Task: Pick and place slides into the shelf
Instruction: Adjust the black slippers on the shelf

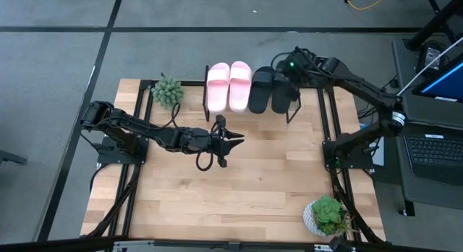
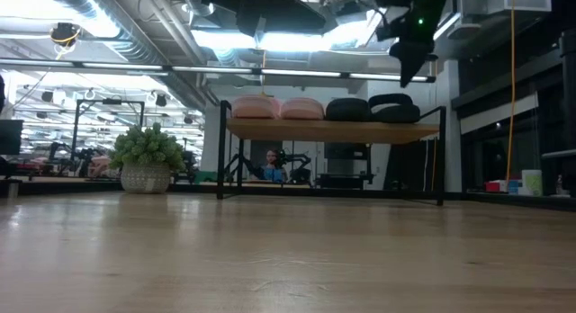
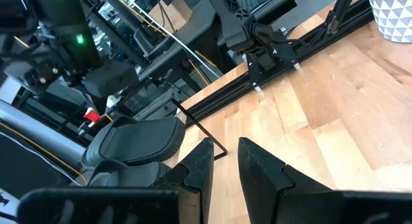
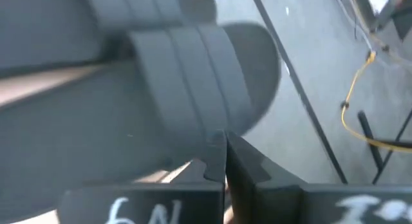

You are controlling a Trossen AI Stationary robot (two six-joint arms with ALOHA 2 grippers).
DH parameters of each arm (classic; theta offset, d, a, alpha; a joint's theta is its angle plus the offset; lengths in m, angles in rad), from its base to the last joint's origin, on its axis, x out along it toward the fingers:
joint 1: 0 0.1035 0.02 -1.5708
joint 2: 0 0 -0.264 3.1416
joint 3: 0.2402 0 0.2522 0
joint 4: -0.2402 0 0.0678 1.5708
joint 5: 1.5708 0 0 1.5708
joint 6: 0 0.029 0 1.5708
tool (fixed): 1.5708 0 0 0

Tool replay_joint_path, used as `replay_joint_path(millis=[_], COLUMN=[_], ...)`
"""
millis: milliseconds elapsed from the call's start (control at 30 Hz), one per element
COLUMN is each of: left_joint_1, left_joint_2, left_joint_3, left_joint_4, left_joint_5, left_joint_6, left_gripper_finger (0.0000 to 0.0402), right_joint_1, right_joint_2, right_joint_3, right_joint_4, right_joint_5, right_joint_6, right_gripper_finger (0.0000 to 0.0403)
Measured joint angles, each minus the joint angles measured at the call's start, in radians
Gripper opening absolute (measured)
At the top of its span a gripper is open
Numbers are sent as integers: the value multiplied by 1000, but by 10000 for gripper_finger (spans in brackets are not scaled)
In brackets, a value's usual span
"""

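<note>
pale pink and black, the four slides sit side by side on the shelf [image 1: 318,100] at the far edge of the table [image 1: 253,187]: two pink slides [image 1: 228,85] on the left, two black slides [image 1: 273,91] on the right. each one's long axis runs front to back across the plank, so the row itself runs left to right; from the low view their rounded ends face the camera, but toe or heel cannot be told. the rightmost black slide [image 2: 393,107] sits a little higher and more tilted than its neighbour.

the right gripper [image 1: 289,66] hovers just above the far end of that rightmost black slide, not holding it; in its wrist view the two fingers [image 4: 241,163] are pressed together with nothing between them, and the slide's wide strap [image 4: 187,76] lies just beyond the tips.

the left gripper [image 1: 233,142] waits over the middle of the table, well in front of the shelf, its fingers [image 3: 261,163] a narrow gap apart and empty, pointing toward the right side of the table.
</note>
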Motion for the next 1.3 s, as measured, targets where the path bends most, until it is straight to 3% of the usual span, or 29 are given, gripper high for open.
replay_joint_path(millis=[233,433,1300], left_joint_1=[0,0,0], left_joint_2=[0,0,0], left_joint_3=[0,0,0], left_joint_4=[0,0,0], left_joint_5=[0,0,0], left_joint_6=[0,0,0], left_gripper_finger=[65,65,65], right_joint_1=[-91,-139,-145], right_joint_2=[52,86,119], right_joint_3=[0,0,-1], right_joint_4=[-24,3,97], right_joint_5=[-2,-153,-238], right_joint_6=[23,-2,-113], right_gripper_finger=[3,2,1])
